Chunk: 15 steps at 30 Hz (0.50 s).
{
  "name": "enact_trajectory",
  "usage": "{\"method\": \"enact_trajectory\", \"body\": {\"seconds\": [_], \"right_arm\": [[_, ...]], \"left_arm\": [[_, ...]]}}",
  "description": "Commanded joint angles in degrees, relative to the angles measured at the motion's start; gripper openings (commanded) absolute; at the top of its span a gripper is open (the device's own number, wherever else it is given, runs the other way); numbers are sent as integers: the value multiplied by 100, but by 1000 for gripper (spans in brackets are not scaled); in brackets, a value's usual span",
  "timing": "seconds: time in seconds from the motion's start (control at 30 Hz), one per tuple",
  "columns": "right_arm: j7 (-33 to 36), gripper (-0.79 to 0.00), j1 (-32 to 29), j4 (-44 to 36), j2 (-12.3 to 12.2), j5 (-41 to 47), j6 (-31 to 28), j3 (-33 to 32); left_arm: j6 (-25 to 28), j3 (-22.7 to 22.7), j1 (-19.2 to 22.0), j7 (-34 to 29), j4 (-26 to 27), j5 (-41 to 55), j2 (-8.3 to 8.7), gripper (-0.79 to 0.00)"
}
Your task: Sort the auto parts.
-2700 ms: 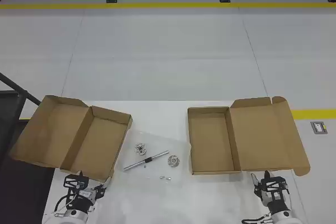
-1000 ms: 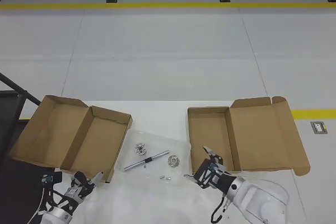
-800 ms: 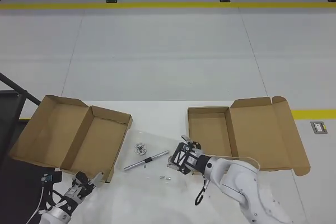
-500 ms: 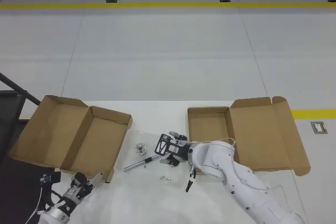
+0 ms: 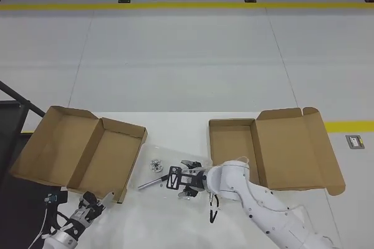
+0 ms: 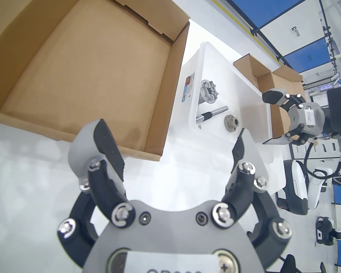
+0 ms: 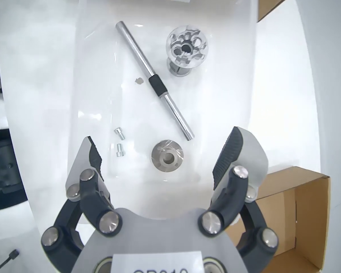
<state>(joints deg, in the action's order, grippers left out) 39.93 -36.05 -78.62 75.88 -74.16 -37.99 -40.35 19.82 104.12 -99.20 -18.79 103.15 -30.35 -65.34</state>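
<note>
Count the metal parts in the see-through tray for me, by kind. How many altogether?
Long rod: 1
Tall slotted hub: 1
Flat round flange: 1
Small screws: 2
Total: 5, plus one tiny speck beside the rod, too small to name.

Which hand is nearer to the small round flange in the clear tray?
Right. The right hand is open just above the flange. The left hand is open outside the tray, by the left cardboard box.
</note>
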Motion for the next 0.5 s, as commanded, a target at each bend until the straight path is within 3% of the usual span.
{"method": "enact_trajectory", "body": {"seconds": [0.0, 0.03, 0.1, 0.23, 0.33, 0.43, 0.47], "right_arm": [[100, 0, 111, 170, 51, 104, -81, 85], [146, 0, 166, 277, 76, 174, -142, 122], [256, -89, 283, 501, 130, 303, -254, 201], [498, -9, 509, 940, 247, 503, -382, 369], [652, -120, 655, 1243, 329, 566, -483, 504], [652, -145, 766, 1446, 409, 622, -490, 600], [659, -197, 804, 1514, 432, 598, -480, 632]], "left_arm": [[0, 0, 0, 0, 0, 0, 0, 0], [0, 0, 0, 0, 0, 0, 0, 0], [0, 0, 0, 0, 0, 0, 0, 0], [0, 0, 0, 0, 0, 0, 0, 0], [0, 0, 0, 0, 0, 0, 0, 0], [0, 0, 0, 0, 0, 0, 0, 0], [0, 0, 0, 0, 0, 0, 0, 0]]}}
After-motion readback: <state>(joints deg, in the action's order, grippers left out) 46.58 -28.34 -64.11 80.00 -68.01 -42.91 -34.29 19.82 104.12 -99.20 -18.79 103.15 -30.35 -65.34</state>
